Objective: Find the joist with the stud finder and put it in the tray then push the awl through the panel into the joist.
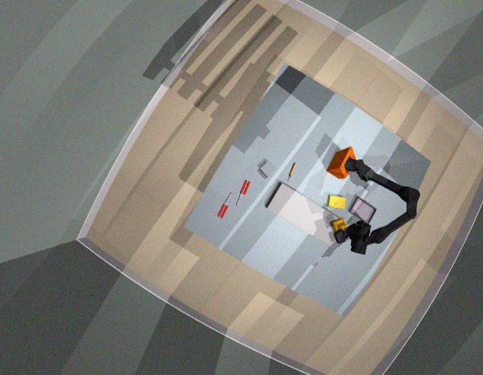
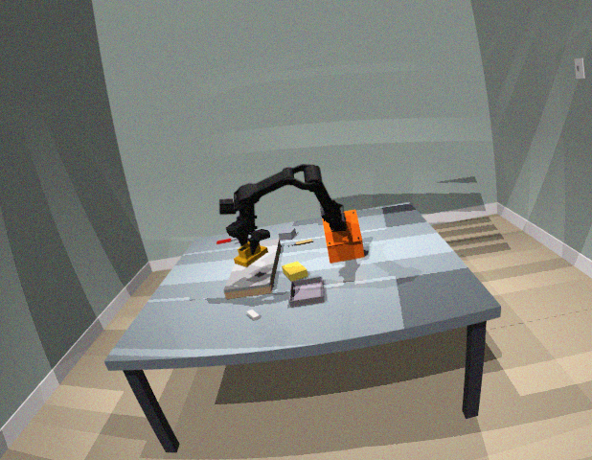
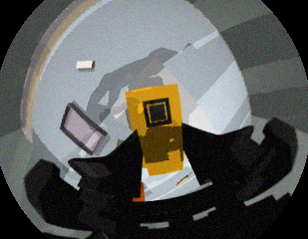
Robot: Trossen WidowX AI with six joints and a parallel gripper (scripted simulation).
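The yellow-orange stud finder [image 1: 338, 223] [image 2: 250, 256] [image 3: 154, 146] is gripped between the fingers of my gripper [image 2: 251, 246] [image 3: 157, 126]. It hangs a little above the near end of the pale floor panel [image 1: 298, 208] [image 2: 249, 285] [image 3: 195, 117], its shadow falling apart from it on the panel. The tray [image 1: 363, 209] [image 2: 308, 292] [image 3: 81, 130] is empty and sits beside the panel's near end. The awl [image 1: 292, 169] [image 2: 304, 242] [image 3: 182, 179], with an orange-yellow handle and a thin shaft, lies beyond the panel's far end. The joist is partly hidden.
A yellow block [image 1: 337, 201] [image 2: 294, 270] lies between panel and tray. A small white block [image 2: 253, 314] [image 3: 85, 65] lies near the tray. Red-handled tools [image 1: 245, 187] [image 1: 223, 211] and a grey bracket [image 1: 266, 167] [image 2: 287, 233] lie farther off. An orange box [image 1: 339, 163] [image 2: 346, 249] stands at the arm's base.
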